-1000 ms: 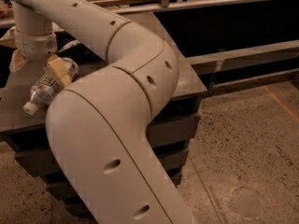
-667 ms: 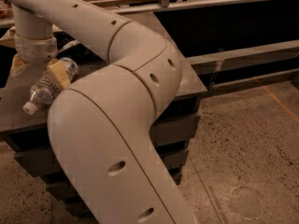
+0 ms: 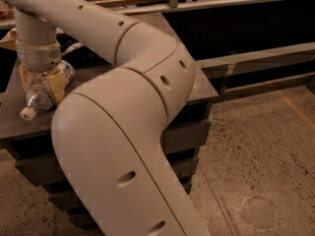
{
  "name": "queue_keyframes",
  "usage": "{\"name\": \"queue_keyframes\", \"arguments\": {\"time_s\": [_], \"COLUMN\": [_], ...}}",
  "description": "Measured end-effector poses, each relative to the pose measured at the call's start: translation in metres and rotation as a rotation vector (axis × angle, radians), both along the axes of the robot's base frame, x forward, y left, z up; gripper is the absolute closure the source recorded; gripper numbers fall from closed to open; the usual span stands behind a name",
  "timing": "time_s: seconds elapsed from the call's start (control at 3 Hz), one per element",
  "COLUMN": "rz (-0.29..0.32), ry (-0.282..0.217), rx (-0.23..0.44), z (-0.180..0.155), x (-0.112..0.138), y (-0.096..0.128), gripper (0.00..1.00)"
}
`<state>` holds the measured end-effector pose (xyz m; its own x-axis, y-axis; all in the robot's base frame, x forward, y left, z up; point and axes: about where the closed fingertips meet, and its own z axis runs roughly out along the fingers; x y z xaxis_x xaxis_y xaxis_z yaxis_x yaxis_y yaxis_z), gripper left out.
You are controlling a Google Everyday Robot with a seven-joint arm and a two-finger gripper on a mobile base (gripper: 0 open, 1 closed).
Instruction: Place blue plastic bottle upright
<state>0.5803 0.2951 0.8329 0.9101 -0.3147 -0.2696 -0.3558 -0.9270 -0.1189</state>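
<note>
Righting the bottle (image 3: 37,100) calls for a slow wrist roll that swings the cap (image 3: 27,113) upward before any descent, then a release only once the base sits flat on the table (image 3: 198,85). The gripper (image 3: 45,84) hangs from the wrist at far left, low over the table's left end, and its tan fingers (image 3: 60,80) are closing on the bottle's two sides at mid-body. The bottle lies slanted between them, cap toward the near edge and pointing down-left, base showing beyond the fingers. A grip this near the middle likely lets it pivot cleanly; squeezing too hard could buckle thin plastic, too lightly could let it slip as it turns. The set-down spot is best kept back from the near edge, since the cap is close to it. The cap is screwed on. The bottle looks clear and pale; whether it holds liquid cannot be told. A tan bag (image 3: 8,37) lies at the table's far left, contents unseen. The arm (image 3: 123,146) fills the foreground and hides much of the tabletop.
</note>
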Motion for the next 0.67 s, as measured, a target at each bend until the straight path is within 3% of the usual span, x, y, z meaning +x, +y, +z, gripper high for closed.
{"name": "queue_keyframes", "arguments": {"time_s": [0.33, 0.67], "rz": [0.005, -0.014], "ry": [0.003, -0.025], "rx": [-0.003, -0.011], "z": [0.0014, 0.0113], "x": [-0.0007, 0.0012], "y": [-0.0004, -0.0015], "gripper": [0.65, 0.88]}}
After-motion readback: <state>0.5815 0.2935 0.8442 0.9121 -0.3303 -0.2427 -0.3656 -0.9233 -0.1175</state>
